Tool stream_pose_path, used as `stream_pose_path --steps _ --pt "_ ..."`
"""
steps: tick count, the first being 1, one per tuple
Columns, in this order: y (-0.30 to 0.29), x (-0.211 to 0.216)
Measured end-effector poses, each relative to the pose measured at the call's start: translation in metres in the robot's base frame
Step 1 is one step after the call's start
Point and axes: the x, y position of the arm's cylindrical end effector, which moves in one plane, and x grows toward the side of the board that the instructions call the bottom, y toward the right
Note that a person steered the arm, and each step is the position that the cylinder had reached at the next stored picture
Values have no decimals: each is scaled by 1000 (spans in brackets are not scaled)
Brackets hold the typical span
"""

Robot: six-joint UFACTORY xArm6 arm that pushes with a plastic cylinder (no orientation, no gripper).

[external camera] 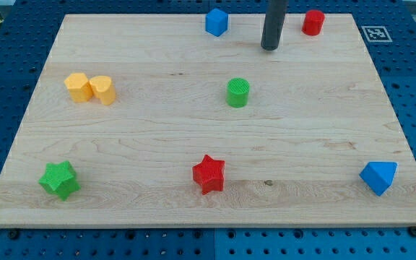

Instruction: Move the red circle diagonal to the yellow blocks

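No pincer on this rig to report as spread or pinching: the arm ends in a plain dark rod, and my tip rests on the pale wooden board near the view's top, between the small blue plastic block and the small red plastic circle, nearer the circle but clear of it.

Red circle: short upright cylinder at the top edge, right of centre. Far from the two yellow plastic blocks, which sit touching each other at the view's left.

Handling, my judgement: light, rigid, hard-surfaced; should slide freely on smooth wood. Round wall means an off-centre push will let it roll off the rod sideways. No hold possible; contact point should be the wall on its upper-right side, pushing through its centre, down-left.

Green plastic cylinder stands mid-board, near the likely path. Red star-shaped block lies lower, centre.
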Motion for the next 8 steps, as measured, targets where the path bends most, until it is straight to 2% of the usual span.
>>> stream_pose_path --steps 2,3,4,5,7,8 --pt "47 -85" --pt "58 -84" --pt "142 -85" --pt "178 -85" --pt "133 -85" --pt "129 -77"
